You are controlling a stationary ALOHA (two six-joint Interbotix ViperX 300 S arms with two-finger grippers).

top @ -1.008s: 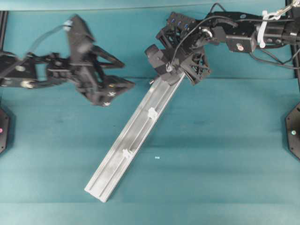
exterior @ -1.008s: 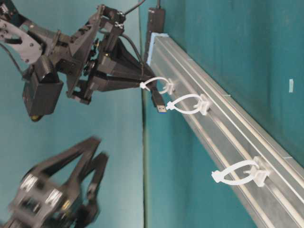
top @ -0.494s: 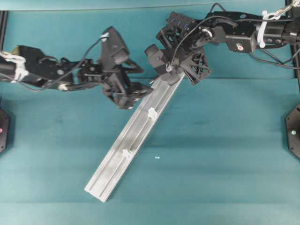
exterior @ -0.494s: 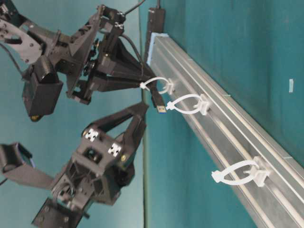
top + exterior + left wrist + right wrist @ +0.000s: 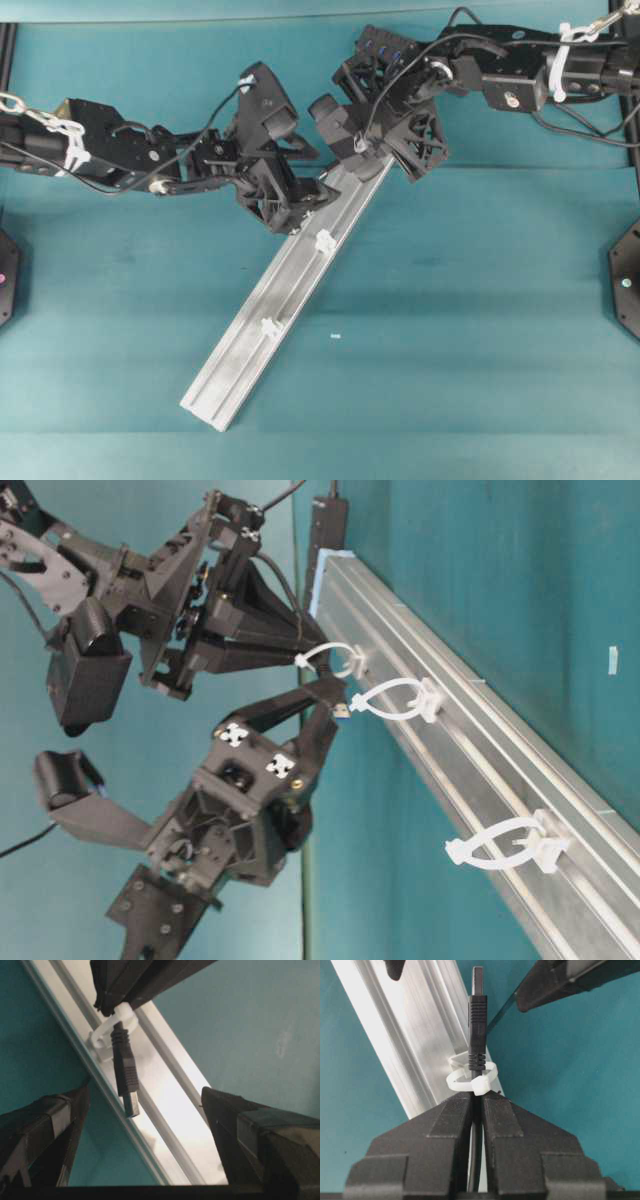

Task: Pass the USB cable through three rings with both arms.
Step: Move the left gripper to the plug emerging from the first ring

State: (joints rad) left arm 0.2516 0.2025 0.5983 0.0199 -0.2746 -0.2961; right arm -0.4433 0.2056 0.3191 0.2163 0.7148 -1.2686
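Plug through first ring; two rings left.
Right gripper [image 5: 476,1105], jaws pinching the USB cable [image 5: 476,1015], holds its plug poking past the first ring [image 5: 470,1077] at the rail's [image 5: 270,320] upper end. Left gripper [image 5: 145,1110], jaws spread, flanks the plug, not yet gripping.

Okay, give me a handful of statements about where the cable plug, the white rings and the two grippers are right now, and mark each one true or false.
1. The black USB plug pokes through the first white plastic ring on the silver aluminium rail. True.
2. The right gripper stands wide open. False: it is shut on the thin black cable behind the plug.
3. The left gripper is open, its fingers either side of the plug. True.
4. The plug has passed the second white ring. False: its tip stops short of it.
5. The far third ring is empty. True.
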